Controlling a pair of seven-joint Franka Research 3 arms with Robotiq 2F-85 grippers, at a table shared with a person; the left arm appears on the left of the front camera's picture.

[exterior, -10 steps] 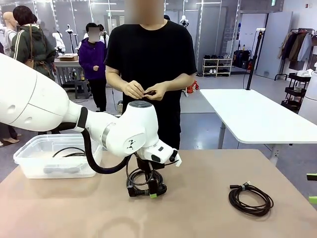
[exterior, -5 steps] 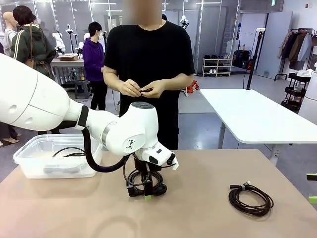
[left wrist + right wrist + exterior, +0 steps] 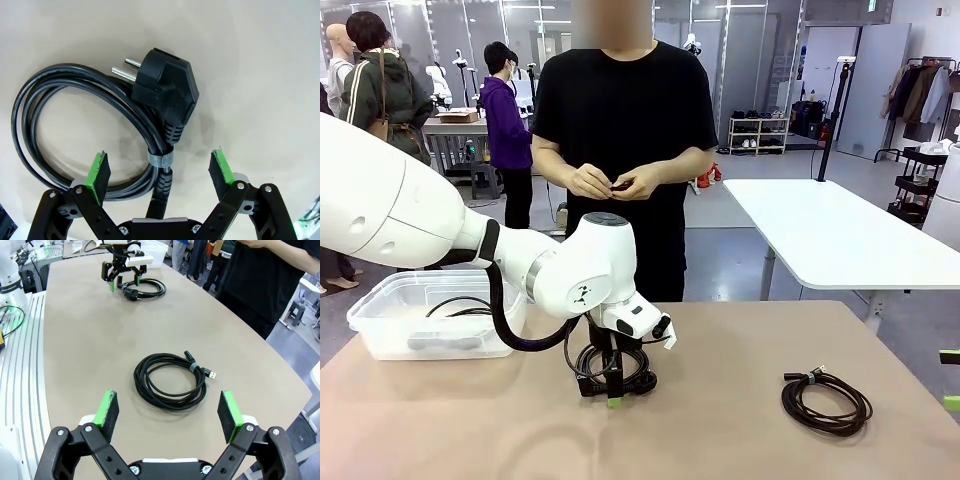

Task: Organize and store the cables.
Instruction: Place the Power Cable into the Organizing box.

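Cable [image 3: 167,92], coiled and grey-strapped, lies under left gripper [image 3: 160,167], jaws spread.

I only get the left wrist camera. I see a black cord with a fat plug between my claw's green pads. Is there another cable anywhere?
Observer: Yes. A second cable, coiled, lies on the right part of the table, in front of the open right claw.
Operator: Where do they go?
Observer: A clear bin stands at the table's left end, with a black cord inside.
Operator: What's the person doing?
Observer: Standing at the far side, both hands together on something small and dark. I cannot tell what it is.
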